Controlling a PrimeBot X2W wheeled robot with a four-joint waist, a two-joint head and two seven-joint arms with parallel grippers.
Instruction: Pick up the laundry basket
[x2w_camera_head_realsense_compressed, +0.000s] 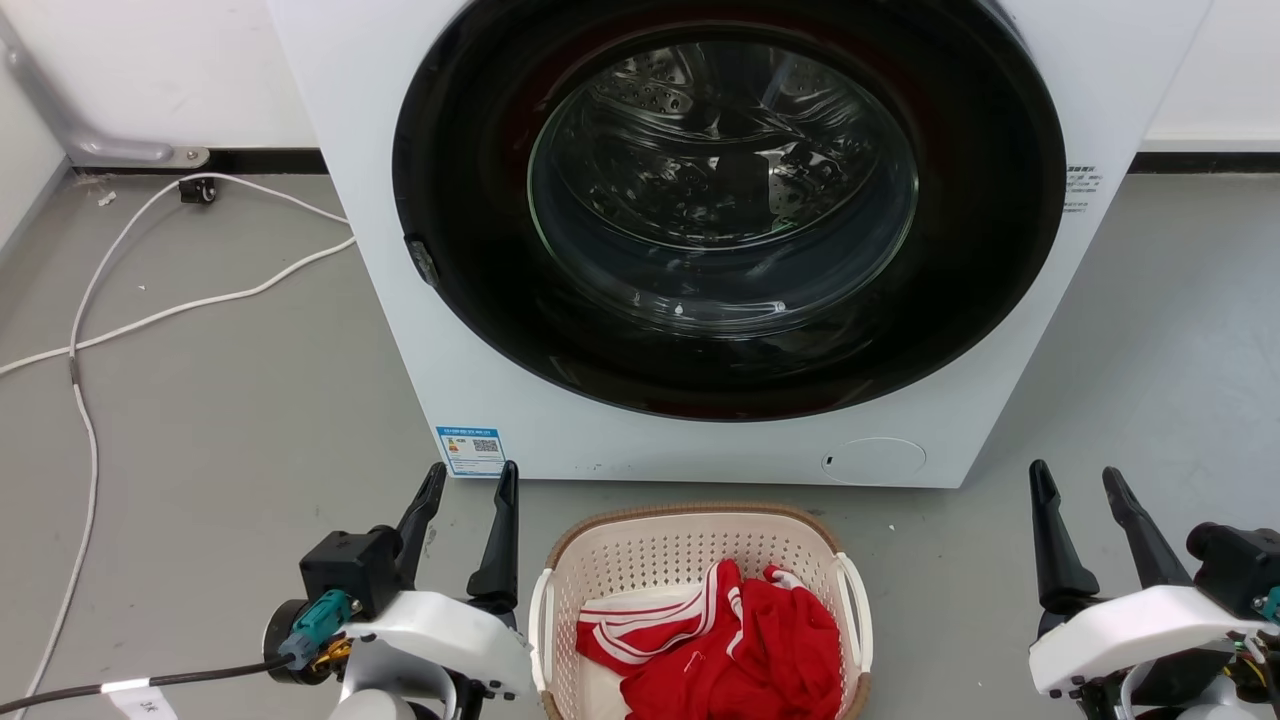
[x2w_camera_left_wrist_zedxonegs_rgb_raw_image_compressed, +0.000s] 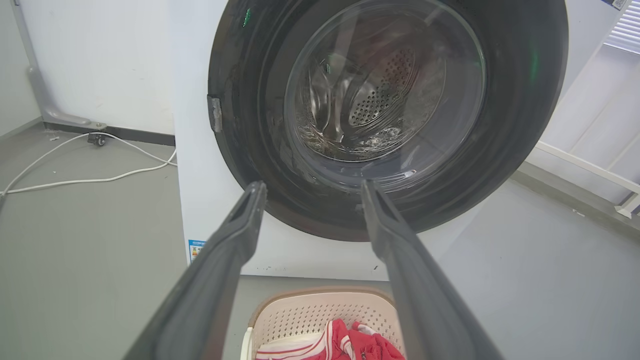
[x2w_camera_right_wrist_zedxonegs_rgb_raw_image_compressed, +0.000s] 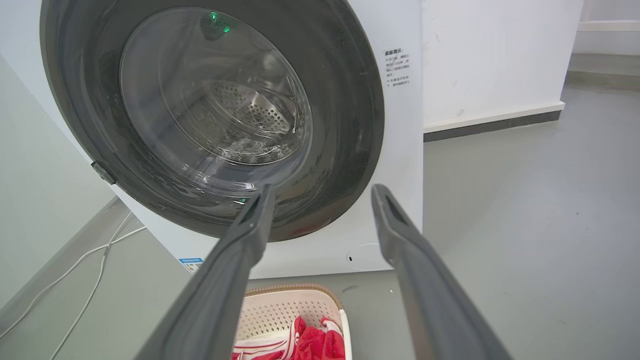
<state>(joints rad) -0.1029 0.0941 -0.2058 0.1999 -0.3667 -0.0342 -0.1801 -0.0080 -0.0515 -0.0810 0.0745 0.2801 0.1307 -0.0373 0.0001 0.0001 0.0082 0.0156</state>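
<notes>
**Grippers.** The left gripper (x2w_camera_head_realsense_compressed: 473, 472) has its two long dark fingers spread apart. It holds nothing and touches nothing. It stands just beside the left side of the basket, above the grey floor (x2w_camera_head_realsense_compressed: 230, 450). The right gripper (x2w_camera_head_realsense_compressed: 1078, 472) is likewise spread and empty. It stands well apart from the right side of the basket, with bare floor between them.

**Task object.** The rounded-rectangular cream plastic laundry basket with perforated walls and a brown woven-look rim (x2w_camera_head_realsense_compressed: 650, 560) rests on the floor between the two grippers, nearer the left one. Its white loop handles (x2w_camera_head_realsense_compressed: 858, 610), one on each side, are untouched. A red garment with white stripes (x2w_camera_head_realsense_compressed: 760, 650) lies inside.

**Clearances.** A narrow strip of floor separates the basket's far rim from the lower front edge of the white front-loading washing machine (x2w_camera_head_realsense_compressed: 400, 300), whose round dark door has a glass window. Open floor lies on both sides of the machine. A white cable (x2w_camera_head_realsense_compressed: 150, 310) runs across the floor at far left, well apart from the left gripper.
</notes>
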